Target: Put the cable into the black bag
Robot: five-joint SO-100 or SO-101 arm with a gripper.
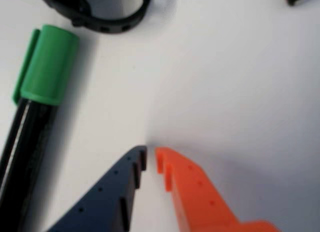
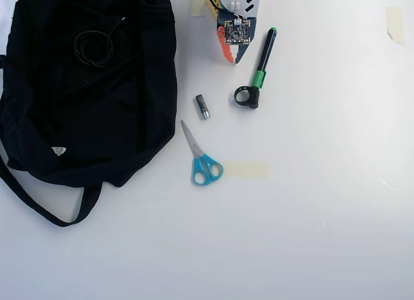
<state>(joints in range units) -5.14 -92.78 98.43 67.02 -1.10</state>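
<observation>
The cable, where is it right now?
In the overhead view the cable lies coiled on the black bag, upper left, away from the gripper.

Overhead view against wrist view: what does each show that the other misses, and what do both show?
Only the overhead view shows the black bag with the coiled cable lying on its fabric, the blue-handled scissors, a strip of tape beside them, and the arm's place at the table's top edge. Only the wrist view shows the fingertips close up: a dark blue finger and an orange one, nearly closed with nothing between them. Both show the gripper, the green-capped pen, its black ring and the white table.
</observation>
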